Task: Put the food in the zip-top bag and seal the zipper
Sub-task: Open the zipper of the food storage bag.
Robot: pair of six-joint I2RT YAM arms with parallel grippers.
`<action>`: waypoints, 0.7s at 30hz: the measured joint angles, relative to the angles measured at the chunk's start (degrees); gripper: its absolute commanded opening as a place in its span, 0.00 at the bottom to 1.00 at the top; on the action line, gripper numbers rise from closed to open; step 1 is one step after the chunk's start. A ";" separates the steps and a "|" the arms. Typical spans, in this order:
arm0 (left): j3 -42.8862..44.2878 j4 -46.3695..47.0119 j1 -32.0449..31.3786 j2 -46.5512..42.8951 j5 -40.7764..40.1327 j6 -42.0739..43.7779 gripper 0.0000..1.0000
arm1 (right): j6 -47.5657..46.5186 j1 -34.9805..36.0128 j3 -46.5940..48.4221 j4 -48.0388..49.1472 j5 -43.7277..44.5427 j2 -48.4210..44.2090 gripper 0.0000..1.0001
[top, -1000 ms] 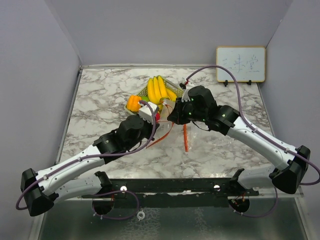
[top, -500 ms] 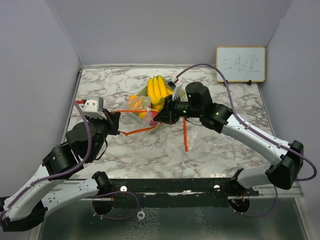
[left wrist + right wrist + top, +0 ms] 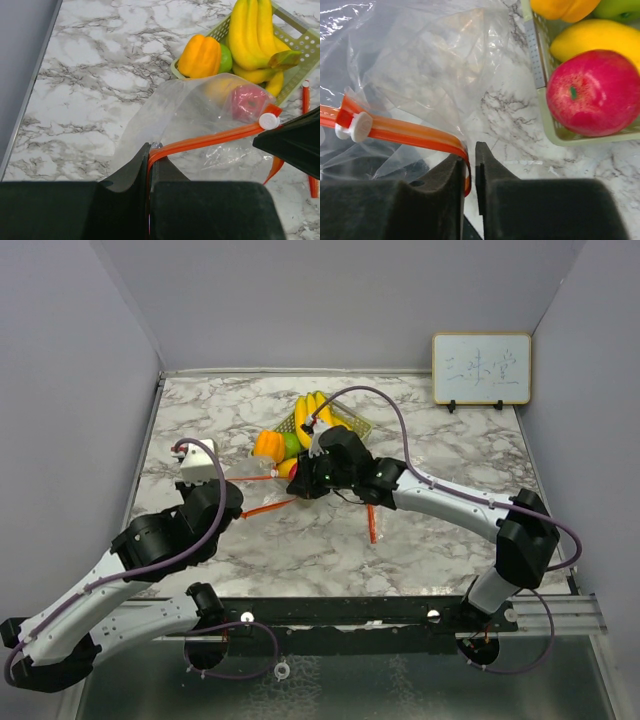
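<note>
Marble table [image 3: 200, 430], zip-top bag [image 3: 200, 120], grey walls [image 3: 350, 300] — whiteboard [image 3: 481, 368] rear right.

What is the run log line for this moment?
left gripper: shut on zipper | right gripper: slightly open around zipper | food: in basket

Table [image 3: 200, 420]: white marble, grey veining.
Bananas [image 3: 250, 30], far: yellow, green-brown tips.
Basket [image 3: 305, 45]: pale green mesh.
Orange-yellow fruit [image 3: 200, 54] left of green lime [image 3: 226, 57].
Apple [image 3: 592, 92]: red, pale speckles, small green spot.
Zip-top bag [image 3: 170, 110]: clear; zipper strip [image 3: 210, 141] orange, slider [image 3: 269, 121] white.
Loose strip [image 3: 371, 515], right of bag: orange-red.
Whiteboard [image 3: 481, 368], far right: white, pale wood frame.
Left gripper [image 3: 150, 150], right gripper [image 3: 471, 150]: black.
Cables [image 3: 400, 430]: purple.
</note>
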 measured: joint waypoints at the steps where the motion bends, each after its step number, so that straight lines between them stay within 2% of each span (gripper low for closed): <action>1: -0.48 -0.31 0.00 -0.07 -0.42 -0.46 0.00 | -0.31 0.00 0.02 0.09 0.81 -0.02 0.20; 4: -2.80 0.26 0.00 -0.31 -1.68 -1.38 0.00 | -1.92 -0.33 -0.11 1.09 1.11 -0.13 0.42; 7: -5.64 1.57 0.04 0.20 -2.56 -2.40 0.00 | -3.89 -0.68 -0.68 2.62 0.74 -0.31 0.59; 9: -7.58 3.02 0.17 1.09 -2.73 -2.86 0.00 | -5.07 -0.79 -0.83 3.69 0.26 -0.55 0.66; 12: -10.10 4.83 0.17 2.95 -2.78 -3.21 0.00 | -6.40 -0.79 -1.31 6.08 -0.85 -1.73 0.67; 13: -10.49 5.35 0.22 3.87 -2.75 -3.26 0.00 | -6.69 -0.79 -1.44 6.60 -1.11 -2.19 0.71; 15: -10.75 5.90 0.22 5.01 -2.82 -3.41 0.00 | -7.21 -0.79 -1.95 7.98 -1.73 -4.02 0.86; 18: -10.75 6.16 0.22 5.22 -3.76 -3.91 0.00 | -8.09 -0.79 -2.64 9.42 -1.64 -7.78 1.00; 21: -10.45 5.31 0.22 4.63 -5.27 -4.90 0.00 | -8.96 -0.79 -3.13 10.03 1.22 -12.31 1.00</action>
